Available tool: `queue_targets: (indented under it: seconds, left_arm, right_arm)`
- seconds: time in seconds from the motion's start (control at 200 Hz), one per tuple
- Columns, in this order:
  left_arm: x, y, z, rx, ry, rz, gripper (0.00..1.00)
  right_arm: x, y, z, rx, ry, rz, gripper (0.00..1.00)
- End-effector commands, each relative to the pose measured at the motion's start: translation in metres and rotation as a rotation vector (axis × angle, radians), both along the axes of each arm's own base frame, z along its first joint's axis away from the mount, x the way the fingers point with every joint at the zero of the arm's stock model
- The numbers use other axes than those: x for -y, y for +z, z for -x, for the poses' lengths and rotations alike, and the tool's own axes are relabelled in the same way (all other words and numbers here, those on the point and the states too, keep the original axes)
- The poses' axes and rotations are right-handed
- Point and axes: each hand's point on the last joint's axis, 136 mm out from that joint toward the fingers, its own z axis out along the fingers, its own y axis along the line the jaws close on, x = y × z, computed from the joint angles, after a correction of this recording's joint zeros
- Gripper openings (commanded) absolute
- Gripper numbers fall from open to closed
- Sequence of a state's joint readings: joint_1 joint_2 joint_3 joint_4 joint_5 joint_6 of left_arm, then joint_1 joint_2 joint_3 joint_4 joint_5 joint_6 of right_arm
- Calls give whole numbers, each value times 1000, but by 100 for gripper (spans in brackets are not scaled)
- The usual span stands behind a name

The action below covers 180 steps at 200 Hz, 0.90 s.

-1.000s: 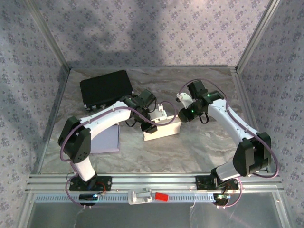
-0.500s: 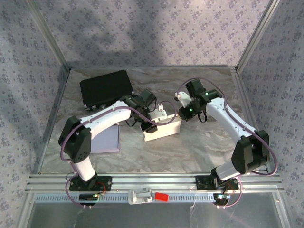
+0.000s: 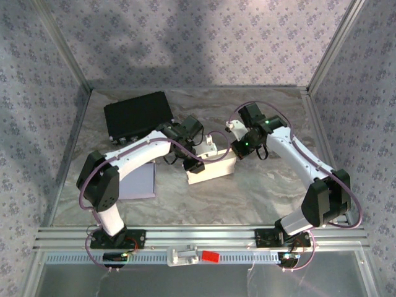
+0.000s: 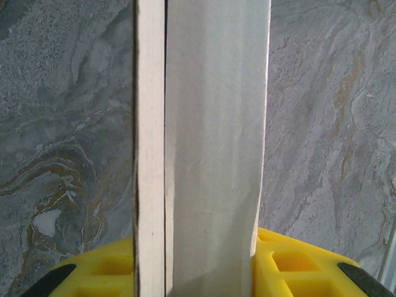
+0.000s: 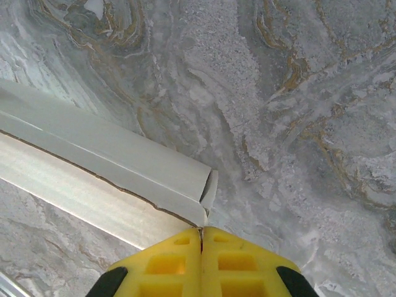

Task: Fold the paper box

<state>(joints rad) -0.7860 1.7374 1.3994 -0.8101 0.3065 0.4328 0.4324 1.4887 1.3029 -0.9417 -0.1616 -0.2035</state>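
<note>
The white paper box (image 3: 213, 168) lies in the middle of the marble table, partly folded. My left gripper (image 3: 195, 163) is at its left end. In the left wrist view a tall white panel of the box (image 4: 210, 154) stands between the yellow fingers (image 4: 297, 266), which are shut against it. My right gripper (image 3: 239, 150) is at the box's right end. In the right wrist view its yellow pads (image 5: 167, 265) are pressed together at the corner of the box (image 5: 124, 161), where a thin edge of a small end flap (image 5: 209, 189) runs into the seam between them.
A black case (image 3: 137, 115) lies at the back left. A lavender sheet (image 3: 139, 181) lies flat under my left arm. Patterned walls enclose the table (image 3: 260, 192), and a metal rail (image 3: 204, 236) runs along the near edge.
My right arm has swung slightly left and back, bringing its gripper closer over the box's right end. The left arm and the box have stayed put.
</note>
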Motion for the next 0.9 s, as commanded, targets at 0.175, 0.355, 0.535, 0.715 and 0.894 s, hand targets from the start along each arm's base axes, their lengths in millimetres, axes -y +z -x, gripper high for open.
queue_targets:
  seconds: [0.175,0.355,0.535,0.715,0.894]
  left_arm:
    - [-8,-12,0,-36,39,-67,32]
    - [-9,-13,-4,-24,47,-79,32]
    - [-8,-12,-5,-21,50,-80,32]
    - [-8,-13,-6,-19,50,-84,32]
    - [-8,-12,-10,-23,64,-80,32]
  right_arm:
    - [-3,16,7,-91,-216,-81,0]
    - [-4,15,5,-146,-301,-141,0]
    - [-3,12,0,-147,-353,-174,0]
    - [2,8,1,-135,-360,-162,0]
    - [10,-17,11,-71,-331,-86,0]
